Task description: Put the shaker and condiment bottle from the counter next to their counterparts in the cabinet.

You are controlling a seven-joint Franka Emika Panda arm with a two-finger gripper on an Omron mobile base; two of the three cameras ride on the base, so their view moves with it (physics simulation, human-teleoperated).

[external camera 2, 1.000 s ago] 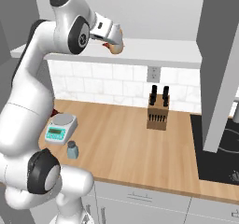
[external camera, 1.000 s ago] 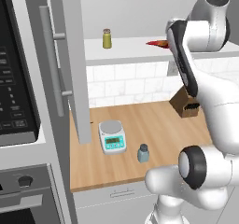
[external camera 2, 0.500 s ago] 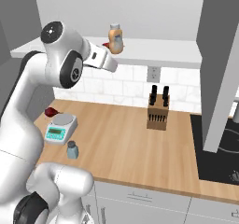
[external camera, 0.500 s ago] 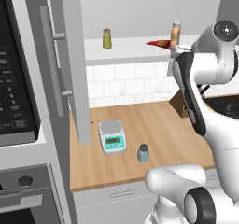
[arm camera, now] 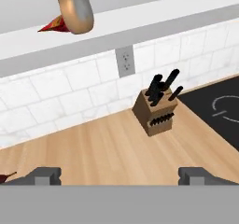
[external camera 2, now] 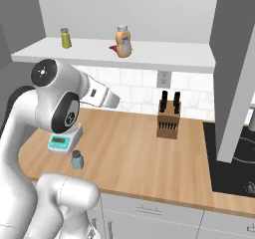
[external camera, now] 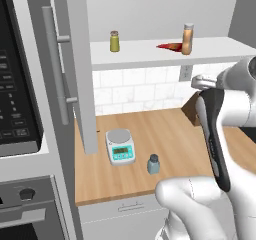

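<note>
I see my tool [arm camera: 119,174] released, holding nothing; the condiment bottle [arm camera: 73,8] stands on the cabinet shelf [arm camera: 140,24] above it, touching the red bottle [arm camera: 55,24].

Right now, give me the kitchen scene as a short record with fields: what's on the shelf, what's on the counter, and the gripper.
shelf: orange bottle standing upright next to the red bottle, which lies flat; yellow jar apart, further left
counter: blue-grey shaker upright near the front edge, beside the kitchen scale; knife block near the tiled wall
gripper: open, holding nothing, above the counter
task state: bottle placed on the shelf; shaker not yet moved
</note>
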